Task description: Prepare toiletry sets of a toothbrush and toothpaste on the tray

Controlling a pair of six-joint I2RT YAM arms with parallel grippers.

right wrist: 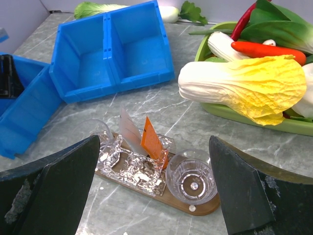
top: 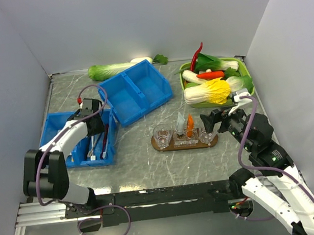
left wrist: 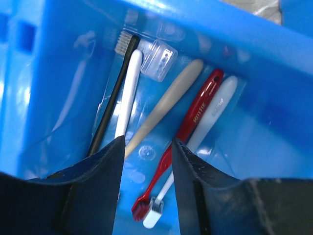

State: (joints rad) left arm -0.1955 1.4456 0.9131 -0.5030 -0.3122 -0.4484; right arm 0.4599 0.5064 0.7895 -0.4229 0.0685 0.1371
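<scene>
Several toothbrushes lie in the blue bin: black, white, grey, red and another white one. My left gripper is down in this bin, its jaws partly closed but still apart. The red brush's neck runs between them untouched. The brown tray carries clear cups at its ends. A crinkled clear holder in its middle holds a whitish tube and an orange tube. My right gripper hovers wide open over the tray's right end.
An empty two-part blue bin stands behind the tray. A green tray of toy vegetables sits at the back right, and a cabbage lies along the back wall. A small clear cap rests in the brush bin.
</scene>
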